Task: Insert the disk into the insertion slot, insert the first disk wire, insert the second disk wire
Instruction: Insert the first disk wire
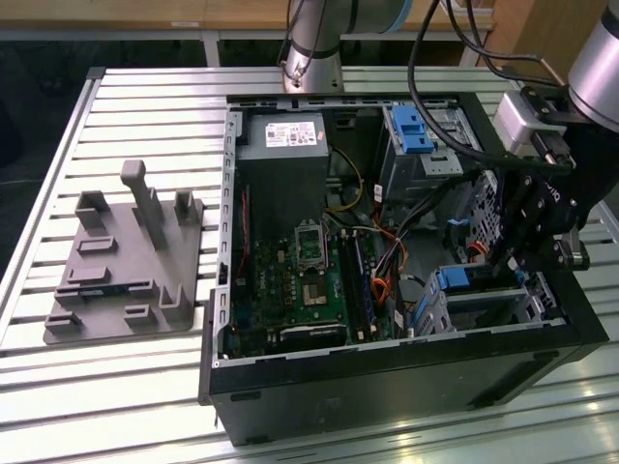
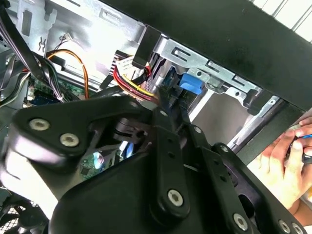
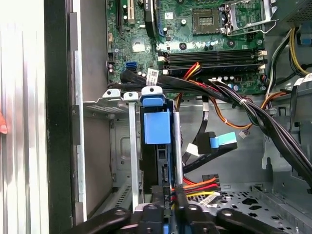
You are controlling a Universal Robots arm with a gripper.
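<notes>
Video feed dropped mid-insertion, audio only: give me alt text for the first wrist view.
The gripper sits at the end of the blue-framed disk, which stands in the silver insertion slot, beside a red, yellow and black wire bundle. Past them, black cables cross in front of the green motherboard.

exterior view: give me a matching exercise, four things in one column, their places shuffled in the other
Things
1. grey fixture
2. power supply
3. motherboard
4. gripper

Places
A. inside the case at the exterior view's right, by the disk
B. on the slatted table, outside the case
C. flat on the case floor, green
D. case's far end, white label on top

Pairs: 1-B, 2-D, 3-C, 4-A
</notes>
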